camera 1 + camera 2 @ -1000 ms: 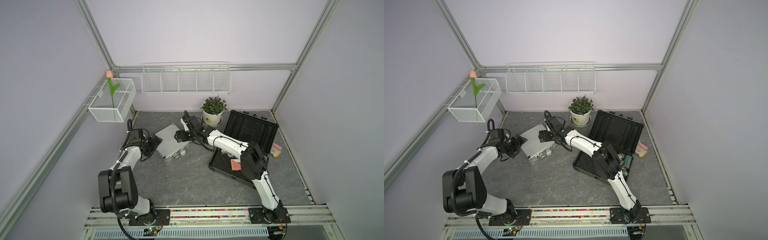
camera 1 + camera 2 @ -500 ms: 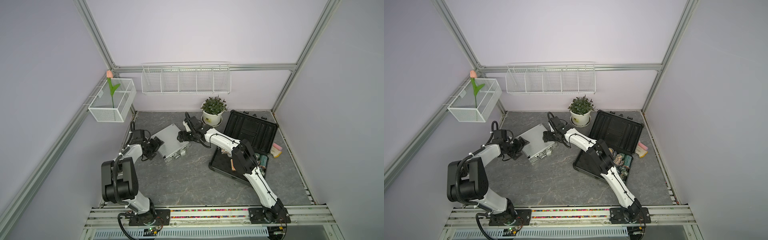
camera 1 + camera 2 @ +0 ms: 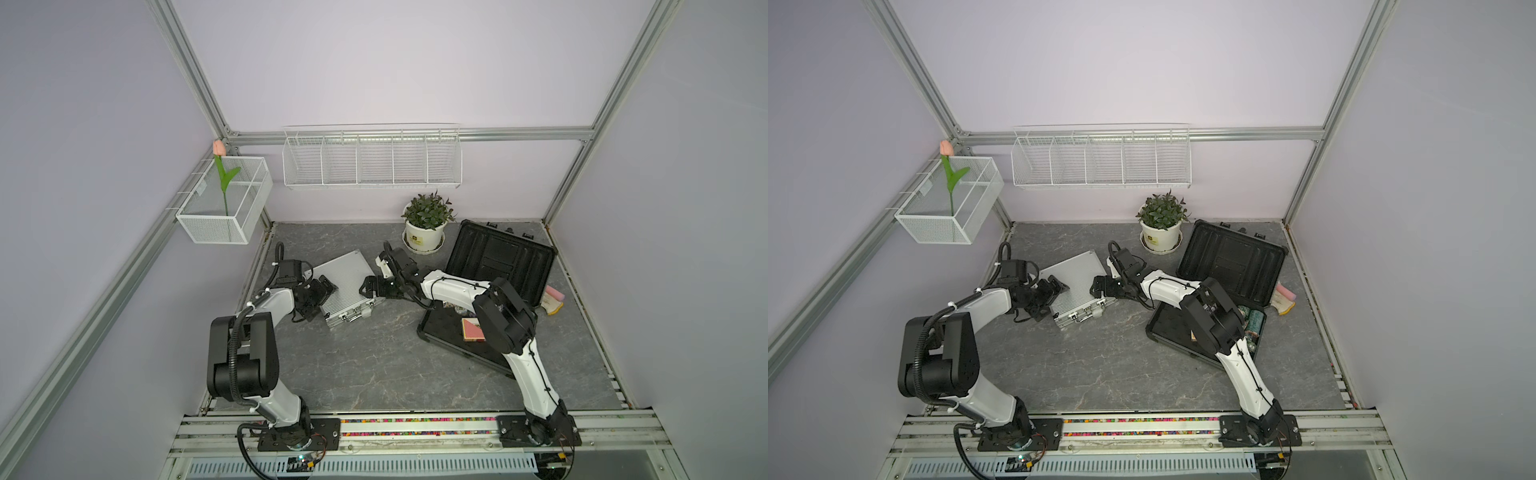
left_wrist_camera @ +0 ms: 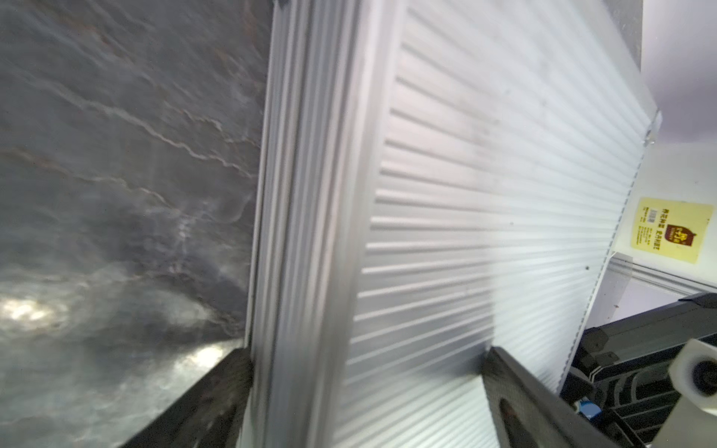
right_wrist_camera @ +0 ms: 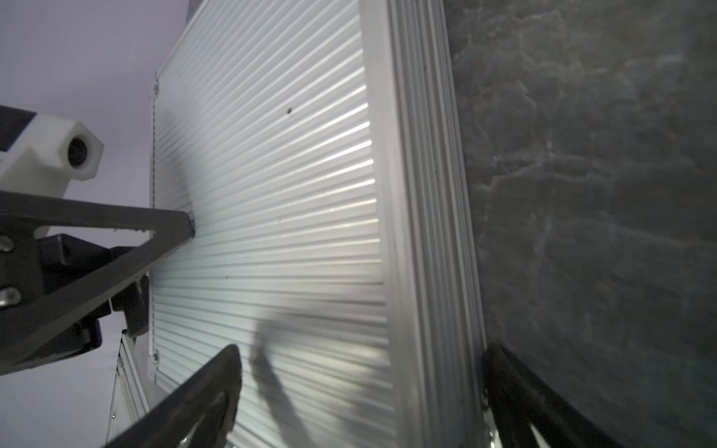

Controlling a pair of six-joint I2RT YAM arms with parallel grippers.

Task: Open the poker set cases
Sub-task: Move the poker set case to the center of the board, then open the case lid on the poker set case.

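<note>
Two cases sat on the grey marbled table [image 3: 374, 365]. The large dark grey plastic briefcase [image 3: 440, 334] lay open toward the far right corner, its lid [image 3: 503, 262] propped back. It held one flat red box [image 3: 471, 331] and greenish chip rolls [image 3: 1253, 323], whose number the right arm [image 3: 503, 316] hid. The small silver ribbed aluminium briefcase [image 3: 345, 282] lay shut toward the far left, its latches [image 3: 351, 319] too small to read. The left gripper [image 3: 323, 297] and right gripper [image 3: 365, 289] stood spread wide astride opposite edges of it, clamping nothing. One white pot [image 3: 424, 241] held a green plant [image 3: 428, 212]. One white mesh wall basket [image 3: 216, 228] held a single tulip [image 3: 219, 147]. One white wire shelf [image 3: 372, 166] showed five compartments.
</note>
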